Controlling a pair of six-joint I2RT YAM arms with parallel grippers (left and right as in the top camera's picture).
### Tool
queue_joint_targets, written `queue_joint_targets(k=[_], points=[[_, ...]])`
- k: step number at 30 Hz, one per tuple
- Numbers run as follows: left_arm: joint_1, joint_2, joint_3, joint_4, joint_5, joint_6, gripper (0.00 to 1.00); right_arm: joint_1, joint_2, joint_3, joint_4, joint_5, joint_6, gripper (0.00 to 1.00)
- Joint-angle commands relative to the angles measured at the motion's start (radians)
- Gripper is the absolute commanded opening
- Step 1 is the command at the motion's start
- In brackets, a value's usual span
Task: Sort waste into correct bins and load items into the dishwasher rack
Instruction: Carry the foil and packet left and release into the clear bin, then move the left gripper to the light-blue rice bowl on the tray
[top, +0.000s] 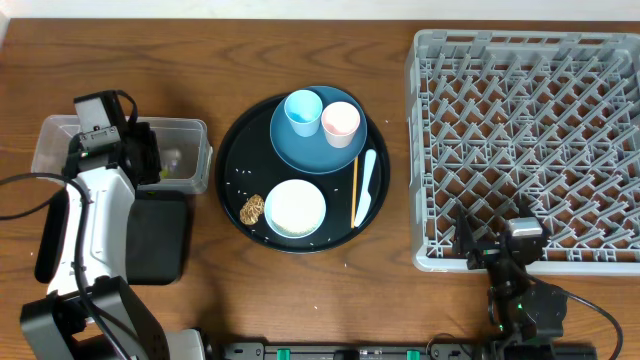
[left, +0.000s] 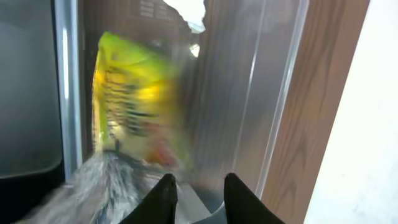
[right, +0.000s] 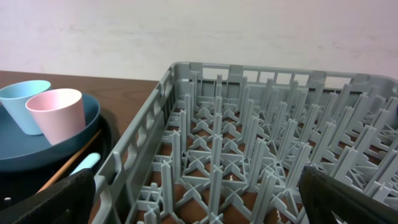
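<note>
Left gripper (left: 198, 198), fingers slightly parted and empty, hangs in the clear plastic tub (top: 190, 128), with the small yellow wrapper (left: 134, 106) just beyond its tips. The wrapper is likely feather-light, crinkly and slippery, so pinch an edge. Right gripper (right: 199, 199), spread wide, sits at the dishwasher rack (right: 249, 124).

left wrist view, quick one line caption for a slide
Left gripper, jaws slightly apart and empty, over the yellow wrapper and crumpled foil inside the clear tub.

Two cups (top: 303, 111) (top: 340, 122), one plate (top: 300, 152), one bowl (top: 295, 208), one spoon (top: 365, 190), one chopstick (top: 354, 190), one rack (top: 520, 150)
</note>
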Motion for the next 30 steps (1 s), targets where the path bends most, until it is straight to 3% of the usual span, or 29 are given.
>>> queue_joint_targets(k=[1,3,5,12,16,20,24,30], points=[[0.005,0.000,-0.003,-0.025,-0.047,-0.002,0.34,0.005,-0.002,-0.001,-0.004,0.003,-0.008,0.99],[0.005,0.000,-0.007,-0.025,-0.065,-0.002,0.46,0.005,-0.002,-0.001,-0.004,0.003,-0.008,0.99],[0.008,0.000,-0.007,0.008,-0.070,0.016,0.51,0.005,-0.002,-0.001,-0.004,0.003,-0.008,0.99],[0.009,-0.064,-0.005,0.250,0.108,0.306,0.51,0.005,-0.002,-0.001,-0.004,0.003,-0.008,0.99],[0.009,-0.144,-0.005,0.272,0.196,0.341,0.51,0.005,-0.002,-0.001,-0.004,0.003,-0.008,0.99],[0.008,-0.235,-0.005,0.266,0.387,0.444,0.51,0.005,-0.002,-0.001,-0.004,0.003,-0.008,0.99],[-0.005,-0.308,-0.005,0.143,0.543,0.601,0.51,0.005,-0.002,-0.001,-0.004,0.003,-0.008,0.99],[-0.094,-0.349,-0.005,-0.238,0.494,0.869,0.52,0.005,-0.002,-0.001,-0.004,0.003,-0.008,0.99]])
